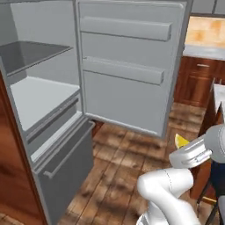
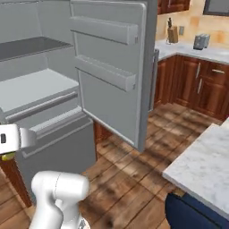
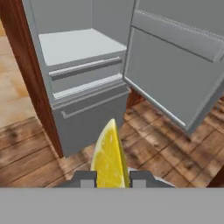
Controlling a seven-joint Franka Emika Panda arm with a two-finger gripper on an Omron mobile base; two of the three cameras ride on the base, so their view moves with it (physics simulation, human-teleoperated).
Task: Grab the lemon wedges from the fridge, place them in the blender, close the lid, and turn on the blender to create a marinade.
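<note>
My gripper [image 3: 113,178] is shut on a bright yellow lemon wedge [image 3: 109,157], which stands upright between the two fingertips. It is held in the air over the wooden floor, out in front of the fridge [image 3: 83,48]. A bit of the same wedge [image 1: 180,141] peeks out past my arm, and a yellow sliver [image 2: 7,156] shows under the hand at the left edge. The fridge [image 1: 39,99] stands open, its door [image 1: 127,74] swung wide, its pale shelves [image 2: 36,89] bare. The blender and the lid are out of view.
A marble-topped counter [image 2: 201,165] juts in at the right, with something dark blue [image 2: 188,210] beneath it. Brown wooden cabinets [image 2: 197,85] line the back wall under a pale counter with a knife block [image 2: 172,33]. Bare wooden floor [image 1: 123,167] lies before the fridge.
</note>
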